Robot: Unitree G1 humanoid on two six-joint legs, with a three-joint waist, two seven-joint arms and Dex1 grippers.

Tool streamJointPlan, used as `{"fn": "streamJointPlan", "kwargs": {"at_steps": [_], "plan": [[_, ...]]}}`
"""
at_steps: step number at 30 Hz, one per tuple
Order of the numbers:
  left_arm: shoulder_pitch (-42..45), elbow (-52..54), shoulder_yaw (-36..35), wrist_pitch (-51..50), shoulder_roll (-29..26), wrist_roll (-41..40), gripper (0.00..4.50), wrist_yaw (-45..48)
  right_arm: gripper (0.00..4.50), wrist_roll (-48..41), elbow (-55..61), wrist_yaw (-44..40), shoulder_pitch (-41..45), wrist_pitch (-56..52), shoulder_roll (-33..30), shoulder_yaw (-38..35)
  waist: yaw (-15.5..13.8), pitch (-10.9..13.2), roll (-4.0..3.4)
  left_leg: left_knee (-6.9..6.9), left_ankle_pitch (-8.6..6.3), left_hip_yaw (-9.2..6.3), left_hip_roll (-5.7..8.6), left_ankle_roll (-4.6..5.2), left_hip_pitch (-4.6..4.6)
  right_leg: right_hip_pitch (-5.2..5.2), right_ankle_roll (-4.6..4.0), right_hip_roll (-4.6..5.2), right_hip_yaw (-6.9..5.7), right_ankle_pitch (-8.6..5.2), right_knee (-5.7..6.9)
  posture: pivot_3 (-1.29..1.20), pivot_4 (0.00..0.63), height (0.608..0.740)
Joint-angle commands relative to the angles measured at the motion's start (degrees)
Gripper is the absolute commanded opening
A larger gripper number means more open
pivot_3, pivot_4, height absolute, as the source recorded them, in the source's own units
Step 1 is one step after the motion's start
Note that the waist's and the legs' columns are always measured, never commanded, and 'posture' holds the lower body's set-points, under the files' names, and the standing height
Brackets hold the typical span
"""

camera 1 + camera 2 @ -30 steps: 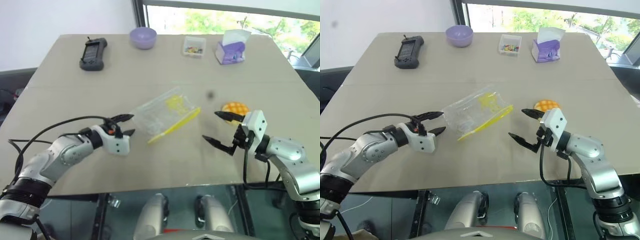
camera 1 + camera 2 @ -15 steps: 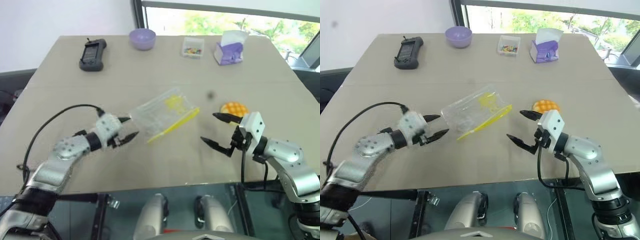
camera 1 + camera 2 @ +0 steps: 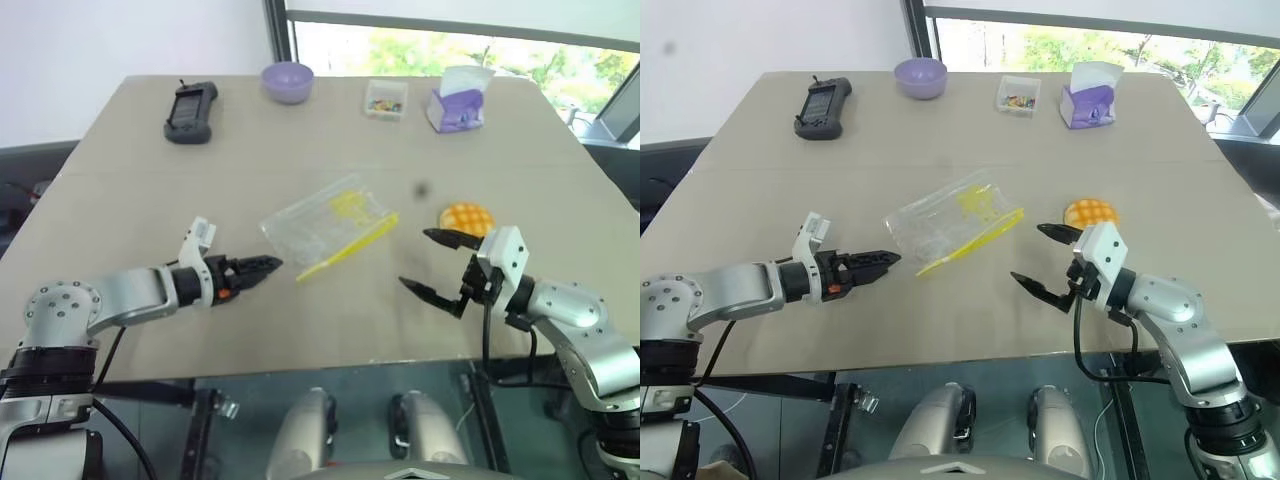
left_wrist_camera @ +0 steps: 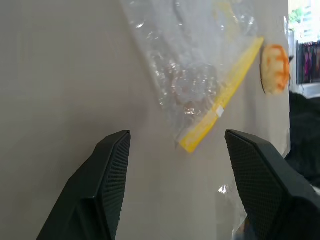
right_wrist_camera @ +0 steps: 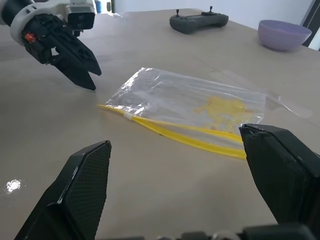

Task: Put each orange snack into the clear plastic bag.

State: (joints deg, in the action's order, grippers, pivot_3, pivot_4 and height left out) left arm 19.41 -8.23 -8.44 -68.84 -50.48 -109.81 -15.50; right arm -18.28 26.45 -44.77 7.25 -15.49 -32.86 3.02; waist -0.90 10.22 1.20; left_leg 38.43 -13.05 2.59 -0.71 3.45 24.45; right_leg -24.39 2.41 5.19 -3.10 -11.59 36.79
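1. Left eye view: the clear plastic bag [image 3: 328,222] lies flat near the middle of the table [image 3: 150,180], crinkled and transparent, with yellow print in its far half and a yellow zipper strip along its near right edge.
2. The orange snack [image 3: 468,216] sits on the table to the right of the bag, apart from it. It is round and yellow-orange, with a brown criss-cross grid on top.
3. The left gripper [image 3: 262,267] is low over the table, just near and left of the bag. Left wrist view: its fingers [image 4: 102,190] stand apart with bare tabletop between them; nothing held.
4. The right gripper [image 3: 432,263] is just near and left of the snack, not touching it. Its jaws are spread wide and empty.
5. Far edge, left to right: a black controller [image 3: 189,109], a purple bowl [image 3: 288,80], a small clear box [image 3: 385,99], a purple tissue box [image 3: 459,103].
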Motion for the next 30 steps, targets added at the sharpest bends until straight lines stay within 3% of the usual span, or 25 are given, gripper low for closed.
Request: {"fn": "streamJointPlan", "kwargs": {"at_steps": [1, 8, 16, 23, 30], "plan": [[2.7, -0.6, 1.0, 2.5, 2.6, -3.1, 3.21, -6.8, 4.5, -0.8, 3.7, 1.1, -0.1, -1.2, -0.1, -0.5, -0.1, 0.0, 0.0, 0.0, 0.0, 0.0, 0.03, 0.0, 0.01, 0.0, -0.01, -0.03, -0.01, 0.0, 0.0, 0.0, 0.15, 0.74], [5.1, -0.1, 4.0, 5.4, 10.6, 0.6, 3.21, -12.3, 4.5, -0.7, 7.6, 3.3, -2.7, -3.7, -0.2, -1.0, -0.4, -0.1, -0.03, 0.0, 0.12, 0.09, 0.22, -0.18, 0.0, 0.05, -0.03, -0.07, 0.03, 0.01, -0.03, 0.0, 0.15, 0.74], [4.2, -6.0, 1.2, 7.1, 18.8, 7.5, 3.21, -9.2, 4.5, -0.6, 8.1, 1.7, -2.9, -3.4, -2.5, -1.3, -1.5, -0.2, -0.12, -0.04, -0.16, 0.09, 0.23, -0.21, -0.72, 0.72, 0.17, 0.0, -0.02, -0.12, -0.12, 0.0, 0.15, 0.74], [4.2, -12.8, -2.0, 5.9, 18.9, 16.7, 3.21, 0.0, 4.5, -2.8, 6.1, 0.0, -1.8, -1.9, -2.1, -1.7, -1.3, -0.7, -0.32, -0.05, -0.17, 0.07, 0.2, -0.23, -0.75, 0.73, 0.18, 0.14, -0.07, -0.13, -0.12, 0.0, 0.15, 0.74], [2.0, -13.9, -5.7, 0.3, 13.6, 21.6, 3.21, 7.1, 4.5, -6.9, 4.4, -2.2, -1.1, -1.2, -2.3, -3.9, 0.1, -0.9, -0.45, -0.13, -0.18, 0.05, 0.07, -0.25, -0.78, 0.67, 0.17, 0.32, -0.23, -0.13, -0.12, 0.0, 0.15, 0.74]]}}
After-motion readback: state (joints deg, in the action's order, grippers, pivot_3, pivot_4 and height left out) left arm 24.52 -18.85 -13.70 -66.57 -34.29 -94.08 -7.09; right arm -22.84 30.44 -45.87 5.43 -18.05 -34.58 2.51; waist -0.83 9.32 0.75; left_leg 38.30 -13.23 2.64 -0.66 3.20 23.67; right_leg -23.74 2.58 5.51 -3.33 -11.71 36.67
